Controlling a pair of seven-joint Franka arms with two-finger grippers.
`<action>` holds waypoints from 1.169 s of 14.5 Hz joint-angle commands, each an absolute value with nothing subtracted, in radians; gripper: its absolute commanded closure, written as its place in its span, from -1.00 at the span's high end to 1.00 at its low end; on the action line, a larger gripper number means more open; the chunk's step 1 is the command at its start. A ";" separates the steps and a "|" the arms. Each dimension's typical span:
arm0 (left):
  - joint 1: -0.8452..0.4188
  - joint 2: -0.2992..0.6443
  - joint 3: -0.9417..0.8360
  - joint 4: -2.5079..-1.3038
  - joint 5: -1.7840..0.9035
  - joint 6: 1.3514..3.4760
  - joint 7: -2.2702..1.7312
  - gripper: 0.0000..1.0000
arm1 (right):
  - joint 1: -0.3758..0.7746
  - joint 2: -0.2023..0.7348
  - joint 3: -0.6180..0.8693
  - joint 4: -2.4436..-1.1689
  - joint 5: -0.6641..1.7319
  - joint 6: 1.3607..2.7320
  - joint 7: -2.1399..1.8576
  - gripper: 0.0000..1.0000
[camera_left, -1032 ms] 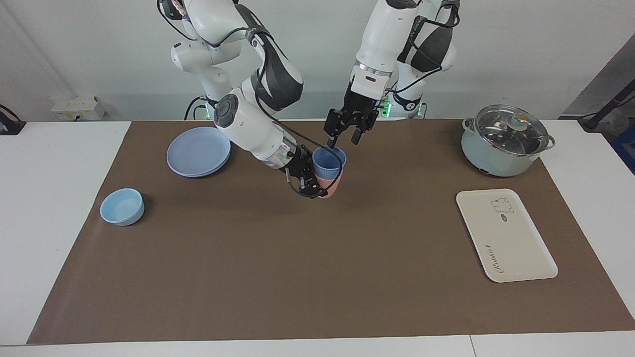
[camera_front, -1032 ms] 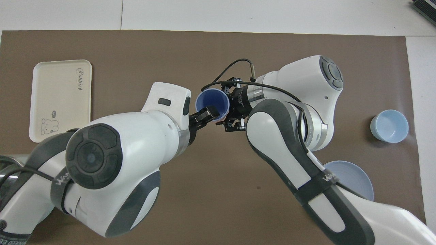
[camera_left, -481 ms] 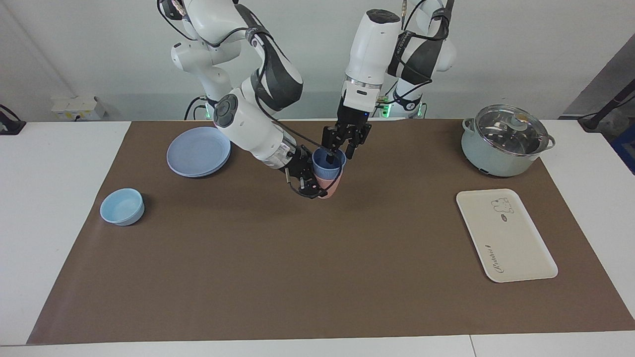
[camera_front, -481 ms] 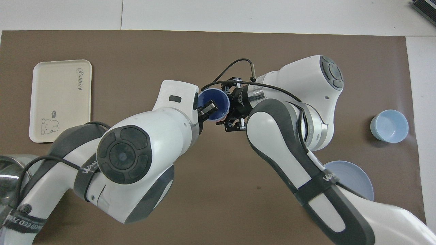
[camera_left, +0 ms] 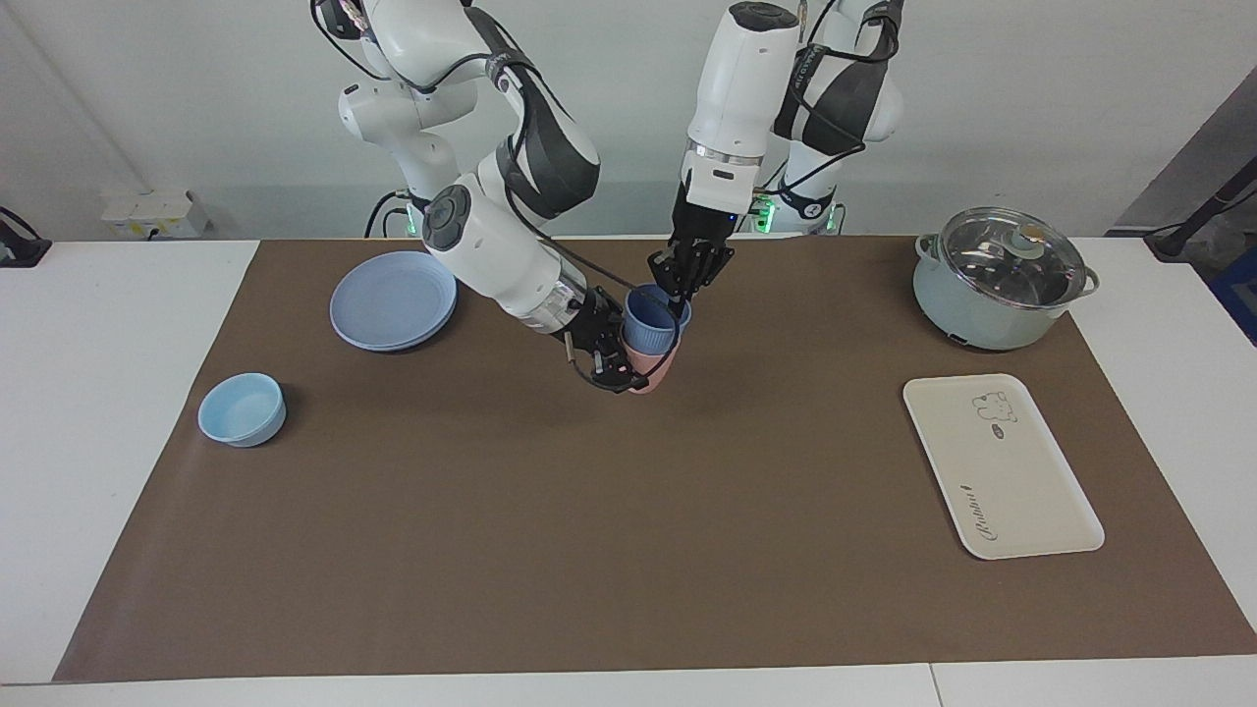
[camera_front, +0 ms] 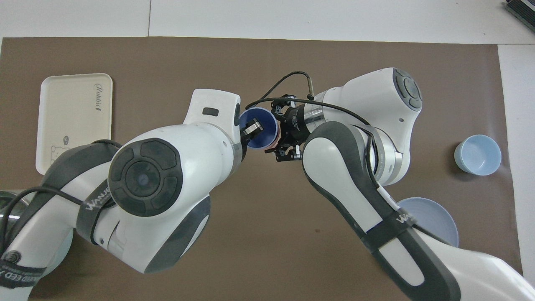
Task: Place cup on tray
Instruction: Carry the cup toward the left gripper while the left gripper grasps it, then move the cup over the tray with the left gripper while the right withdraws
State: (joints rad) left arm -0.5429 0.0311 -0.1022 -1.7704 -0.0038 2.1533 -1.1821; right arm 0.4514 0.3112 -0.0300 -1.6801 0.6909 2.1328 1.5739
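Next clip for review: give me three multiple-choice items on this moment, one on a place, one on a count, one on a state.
1. Where is the blue cup?
A. on the tray
B. nested in the pink cup
C. in the bowl

2. How many cups are there?
A. one
B. two
C. three

3. What does the right gripper hold?
A. the pink cup
B. the plate
C. nothing

Key:
1 B, its base sits inside the pink cup, with the left gripper at its rim.
2 B, one blue and one pink.
3 A, its fingers clamp the pink cup's side; the tray is bare.
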 commanded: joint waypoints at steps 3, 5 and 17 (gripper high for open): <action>-0.545 0.038 -0.089 -1.608 0.011 1.969 -1.192 -1.00 | 0.422 0.301 -0.041 -1.700 0.699 2.146 1.549 -1.00; -0.506 0.012 -0.084 -1.565 0.008 1.884 -1.163 -1.00 | 0.370 0.290 -0.041 -1.722 0.710 2.143 1.528 -1.00; 0.251 0.072 -0.080 -1.844 -0.301 2.118 -0.003 -1.00 | -0.092 0.265 -0.041 -2.005 0.988 2.205 1.028 -1.00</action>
